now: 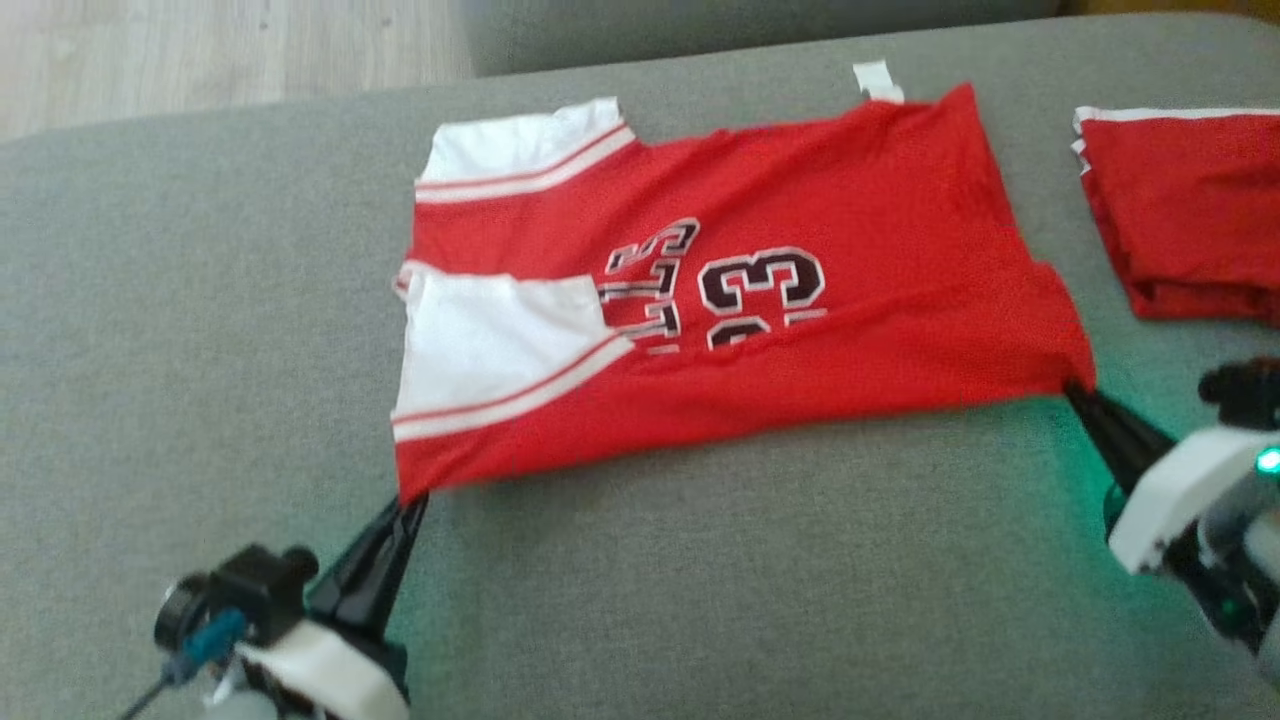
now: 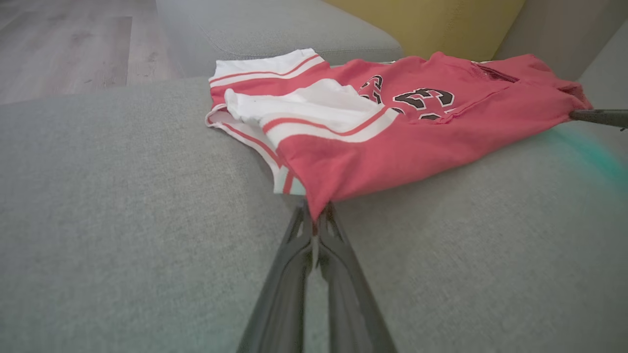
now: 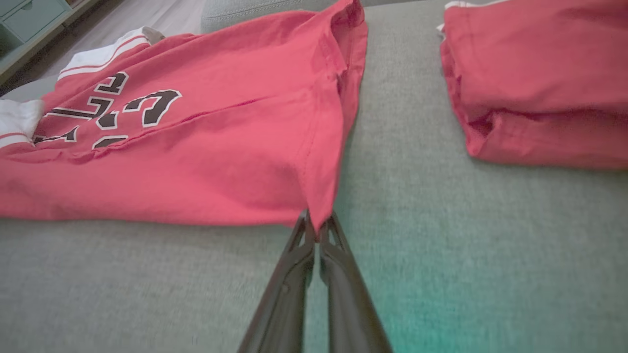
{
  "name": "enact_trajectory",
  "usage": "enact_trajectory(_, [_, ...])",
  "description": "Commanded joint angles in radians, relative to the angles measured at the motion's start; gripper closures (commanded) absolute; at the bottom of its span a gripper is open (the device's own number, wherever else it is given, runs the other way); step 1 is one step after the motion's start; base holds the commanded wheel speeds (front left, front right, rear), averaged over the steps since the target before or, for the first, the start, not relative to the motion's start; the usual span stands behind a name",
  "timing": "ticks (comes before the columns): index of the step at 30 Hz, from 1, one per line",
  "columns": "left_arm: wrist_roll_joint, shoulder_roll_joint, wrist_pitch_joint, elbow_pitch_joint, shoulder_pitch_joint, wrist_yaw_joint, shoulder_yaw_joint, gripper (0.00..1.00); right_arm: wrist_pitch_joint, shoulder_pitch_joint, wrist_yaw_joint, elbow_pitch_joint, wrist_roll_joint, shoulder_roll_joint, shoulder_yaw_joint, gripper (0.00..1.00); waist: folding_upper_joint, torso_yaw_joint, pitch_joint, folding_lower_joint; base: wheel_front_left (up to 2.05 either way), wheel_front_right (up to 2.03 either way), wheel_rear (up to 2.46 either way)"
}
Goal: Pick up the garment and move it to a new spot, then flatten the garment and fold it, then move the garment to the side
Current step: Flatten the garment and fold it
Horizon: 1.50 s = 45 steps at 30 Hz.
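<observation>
Red garment (image 1: 860, 230) with white striped sleeves, black numerals; grey couch (image 1: 700, 560).

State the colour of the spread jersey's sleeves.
The sleeves are white with red stripes, clearest in the head view.

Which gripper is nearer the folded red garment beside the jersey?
Right. The right gripper pinches the jersey at its near right corner, close to the folded red garment; the left gripper pinches the near left corner, across the jersey.
</observation>
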<state>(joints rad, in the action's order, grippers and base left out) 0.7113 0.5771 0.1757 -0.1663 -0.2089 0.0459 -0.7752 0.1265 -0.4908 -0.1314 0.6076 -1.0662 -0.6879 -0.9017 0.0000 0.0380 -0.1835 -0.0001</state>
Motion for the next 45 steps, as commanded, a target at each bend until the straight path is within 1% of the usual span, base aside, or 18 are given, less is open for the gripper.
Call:
enact_trajectory(1, [0.009, 0.048, 0.002, 0.049, 0.01, 0.018, 0.033, 1.0, 0.019, 0.051, 0.001, -0.027, -0.003, -0.05, -0.001, 1.0, 0.0, 0.003, 0.016, 0.0001, 0.0, 0.0, 0.0])
enact_trajectory(6, [0.017, 0.083, 0.0, 0.135, 0.102, 0.063, 0.027, 1.0, 0.041, 0.149, 0.001, -0.063, 0.004, -0.089, 0.029, 1.0, 0.0, 0.005, 0.035, 0.0001, 0.0, 0.0, 0.0])
enact_trajectory(9, [0.019, 0.103, 0.0, 0.18, 0.145, 0.082, 0.023, 1.0, 0.043, 0.209, 0.001, -0.084, 0.011, -0.114, 0.057, 1.0, 0.0, 0.006, 0.039, 0.0001, 0.0, 0.0, 0.0])
enact_trajectory(13, [0.028, 0.108, -0.015, 0.224, 0.18, 0.089, 0.006, 1.0, 0.033, 0.278, 0.001, -0.127, 0.02, -0.137, 0.098, 1.0, 0.0, 0.008, 0.033, 0.0001, 0.0, 0.0, 0.0])
enact_trajectory(19, [0.043, 0.103, -0.056, 0.243, 0.19, 0.086, -0.018, 1.0, -0.003, 0.33, 0.001, -0.175, 0.048, -0.135, 0.169, 1.0, 0.0, 0.018, 0.009, 0.0001, 0.0, 0.0, 0.0])
enact_trajectory(20, [0.044, 0.103, -0.061, 0.247, 0.187, 0.089, -0.017, 1.0, -0.008, 0.333, 0.001, -0.181, 0.056, -0.13, 0.182, 0.72, 0.0, 0.019, 0.004, 0.0001, 0.0, 0.0, 0.0])
enact_trajectory(21, [0.045, 0.103, -0.065, 0.251, 0.182, 0.092, -0.014, 0.7, -0.011, 0.335, 0.001, -0.188, 0.065, -0.124, 0.196, 0.25, 0.0, 0.02, -0.002, 0.0001, 0.0, 0.0, 0.0])
enact_trajectory(22, [0.047, 0.106, -0.07, 0.255, 0.177, 0.097, -0.01, 0.0, -0.014, 0.336, 0.001, -0.194, 0.073, -0.119, 0.211, 0.0, 0.0, 0.021, -0.007, 0.0001, 0.0, 0.0, 0.0])
enact_trajectory(24, [0.049, 0.116, -0.078, 0.27, 0.163, 0.103, 0.003, 0.0, -0.021, 0.338, 0.001, -0.207, 0.09, -0.11, 0.245, 0.0, 0.0, 0.022, -0.019, 0.0001, 0.0, 0.0, 0.0])
enact_trajectory(26, [0.052, 0.137, -0.091, 0.297, 0.139, 0.102, 0.021, 0.0, -0.025, 0.338, 0.001, -0.222, 0.11, -0.106, 0.283, 0.0, 0.0, 0.025, -0.034, 0.0001, 0.0, 0.0, 0.0])
enact_trajectory(27, [0.052, 0.137, -0.091, 0.297, 0.139, 0.102, 0.021, 0.0, -0.025, 0.338, 0.001, -0.222, 0.11, -0.106, 0.283, 0.0, 0.0, 0.025, -0.034, 0.0001, 0.0, 0.0, 0.0])
enact_trajectory(30, [0.072, 0.183, -0.126, 0.362, 0.073, 0.089, 0.071, 0.0, -0.036, 0.338, 0.001, -0.247, 0.145, -0.101, 0.342, 0.0, 0.0, 0.025, -0.061, 0.0001, 0.0, 0.0, 0.0])
enact_trajectory(33, [0.094, 0.234, -0.198, 0.441, -0.042, 0.076, 0.132, 0.0, -0.058, 0.335, 0.001, -0.282, 0.181, -0.091, 0.396, 0.0, 0.0, 0.028, -0.097, 0.0001, 0.0, 0.0, 0.0])
enact_trajectory(36, [0.153, 0.252, -0.315, 0.477, -0.196, 0.039, 0.177, 0.0, -0.085, 0.323, 0.001, -0.321, 0.225, -0.079, 0.447, 0.0, 0.0, 0.036, -0.142, 0.0001, 0.0, 0.0, 0.0])
enact_trajectory(38, [0.211, 0.247, -0.426, 0.454, -0.306, 0.004, 0.182, 0.0, -0.104, 0.31, 0.001, -0.347, 0.255, -0.066, 0.475, 0.0, 0.0, 0.046, -0.17, 0.0001, 0.0, 0.0, 0.0])
enact_trajectory(39, [0.236, 0.243, -0.484, 0.427, -0.363, -0.011, 0.181, 0.0, -0.113, 0.303, 0.001, -0.36, 0.27, -0.056, 0.486, 0.0, 0.0, 0.055, -0.184, 0.0001, 0.0, 0.0, 0.0])
enact_trajectory(41, [0.294, 0.228, -0.605, 0.356, -0.463, -0.026, 0.175, 0.0, -0.133, 0.285, 0.001, -0.388, 0.298, -0.035, 0.502, 0.0, 0.0, 0.076, -0.21, 0.0001, 0.0, 0.0, 0.0])
enact_trajectory(45, [0.386, 0.21, -0.806, 0.211, -0.615, -0.037, 0.165, 0.0, -0.16, 0.255, 0.001, -0.427, 0.336, 0.004, 0.525, 0.0, 0.0, 0.122, -0.254, 0.0001, 0.0, 0.0, 0.0])
